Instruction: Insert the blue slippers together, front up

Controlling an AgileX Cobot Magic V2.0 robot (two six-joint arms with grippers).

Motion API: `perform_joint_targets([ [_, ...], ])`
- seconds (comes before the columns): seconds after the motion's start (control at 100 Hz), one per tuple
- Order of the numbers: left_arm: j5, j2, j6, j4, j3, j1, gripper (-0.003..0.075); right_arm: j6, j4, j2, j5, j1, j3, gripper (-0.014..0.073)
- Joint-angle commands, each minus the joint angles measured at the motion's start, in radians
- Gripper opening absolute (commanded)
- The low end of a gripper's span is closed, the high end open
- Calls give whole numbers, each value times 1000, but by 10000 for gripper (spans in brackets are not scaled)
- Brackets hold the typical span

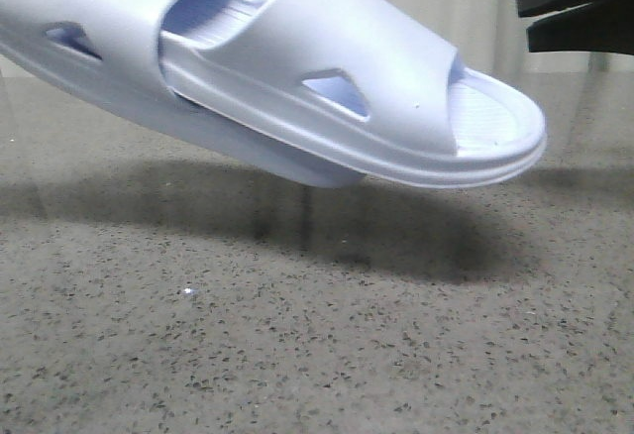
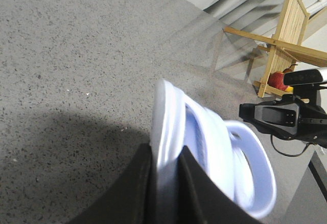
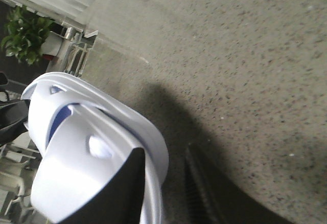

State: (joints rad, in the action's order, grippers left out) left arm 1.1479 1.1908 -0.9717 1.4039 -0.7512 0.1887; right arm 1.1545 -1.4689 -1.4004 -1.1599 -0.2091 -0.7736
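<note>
You have the blue slippers (image 1: 297, 87) nested, one pushed in under the strap of the other, and the pair hangs above the speckled grey counter (image 1: 317, 355) with nothing under it but its own shadow (image 1: 327, 221). In the front view the open toe end points right and sits a little lower than the rest; the inner slipper's strap (image 1: 367, 67) with its triangular cutout (image 1: 337, 92) faces the camera, and the outer slipper's strap (image 1: 89, 18) runs off the left edge.

Left gripper (image 2: 166, 183): your left wrist view shows two dark fingers (image 2: 196, 188) pinching the sole edge of the slippers (image 2: 214, 152), one finger on each side, touching the foam. The slippers stand on edge there, ribbed footbed visible between the layers.

Right gripper (image 3: 163, 183): in your right wrist view one finger (image 3: 127, 188) only overlaps the slippers (image 3: 76, 157) in the view, without touching them, and the other finger sits clear of the sole rim, with a gap of counter showing between it and the foam. The fingers are spread around the rim; contact on the second finger cannot be confirmed.

In the front view a black gripper (image 1: 580, 8) shows at the upper right, apart from the toe end. The left wrist view also shows a wooden rack (image 2: 286, 40) and the other arm's black gripper beyond the slippers. A potted plant (image 3: 25, 35) stands off the counter in the right wrist view.
</note>
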Motion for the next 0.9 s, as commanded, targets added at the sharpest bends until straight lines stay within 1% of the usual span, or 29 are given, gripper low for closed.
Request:
perform_joint_targets([
  [0.0,2,-15,4,94,-27,-5,15,16,-21,59,-151,-44,-28,145],
  [0.13,-46,-15,1,115,-27,-5,15,16,-11,100,-140,-96,-28,145],
  [0.27,-129,-15,-23,114,-23,-5,15,16,-10,119,-135,-104,-28,145],
  [0.35,-158,-1,-26,89,-19,-5,15,14,-7,119,-137,-104,-28,145],
  [0.5,-190,50,-26,-14,-19,-5,16,14,-4,119,-137,-104,-28,145],
  [0.57,-193,78,-26,-29,-19,-5,16,14,-2,119,-137,-104,-28,145],
  [0.73,-211,112,-115,-52,-19,-5,20,14,6,119,-137,-104,-28,145],
  [0.8,-235,114,-138,-73,-19,-5,45,14,10,119,-131,-104,-28,145],
  [0.89,-277,116,-140,-104,-19,-5,111,14,10,119,-128,-104,-28,145],
])
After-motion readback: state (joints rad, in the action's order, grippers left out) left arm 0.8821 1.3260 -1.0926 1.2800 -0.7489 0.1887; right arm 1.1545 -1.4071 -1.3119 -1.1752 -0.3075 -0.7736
